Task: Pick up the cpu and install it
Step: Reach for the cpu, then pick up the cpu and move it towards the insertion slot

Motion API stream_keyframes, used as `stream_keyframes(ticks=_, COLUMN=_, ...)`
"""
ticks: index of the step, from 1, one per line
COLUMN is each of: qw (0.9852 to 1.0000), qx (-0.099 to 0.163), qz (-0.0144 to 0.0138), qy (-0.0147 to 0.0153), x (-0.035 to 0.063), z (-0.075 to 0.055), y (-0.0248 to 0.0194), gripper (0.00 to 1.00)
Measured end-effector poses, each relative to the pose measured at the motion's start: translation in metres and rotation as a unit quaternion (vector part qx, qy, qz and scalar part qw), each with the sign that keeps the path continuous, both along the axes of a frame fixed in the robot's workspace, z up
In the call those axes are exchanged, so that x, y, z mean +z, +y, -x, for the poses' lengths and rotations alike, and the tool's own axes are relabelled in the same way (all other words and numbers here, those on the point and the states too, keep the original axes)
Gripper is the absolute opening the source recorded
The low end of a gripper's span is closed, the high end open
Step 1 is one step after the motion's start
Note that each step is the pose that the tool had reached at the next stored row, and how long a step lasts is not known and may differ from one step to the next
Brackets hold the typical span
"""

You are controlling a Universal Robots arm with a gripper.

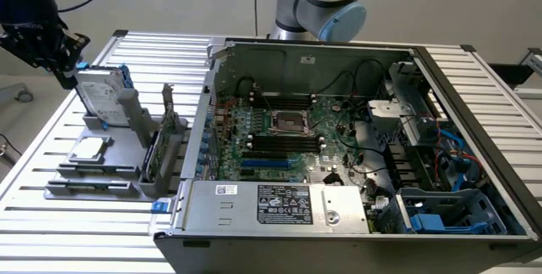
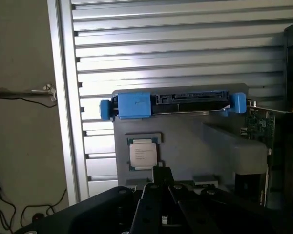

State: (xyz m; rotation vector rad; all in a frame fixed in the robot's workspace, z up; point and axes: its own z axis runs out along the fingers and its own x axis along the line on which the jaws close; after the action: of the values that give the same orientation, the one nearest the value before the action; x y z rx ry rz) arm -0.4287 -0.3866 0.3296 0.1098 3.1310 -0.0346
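The small, flat, square silvery cpu [image 1: 91,149] lies in a grey plastic fixture [image 1: 118,176] near the slatted metal desk's [image 1: 76,229] edge on the exterior view's left, just beside the open computer case [image 1: 339,210]. The black pincer [image 1: 65,71] hangs above that edge, pointing down, beside the upright silver hard drive in its blue bracket [image 1: 101,96] and apart from the cpu. The pincer is shut, holding nothing.
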Motion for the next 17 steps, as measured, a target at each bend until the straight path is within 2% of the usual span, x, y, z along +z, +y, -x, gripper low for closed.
stream_keyframes(ticks=4, qw=1.0, qx=0.003, qz=0.0, qy=0.0, x=-0.0061, z=0.0122, y=0.0016, gripper=0.11)
stream_keyframes(ticks=17, qw=1.0, qx=0.003, qz=0.0005, qy=0.0, x=-0.0063, z=0.0126, y=0.0018, gripper=0.11)
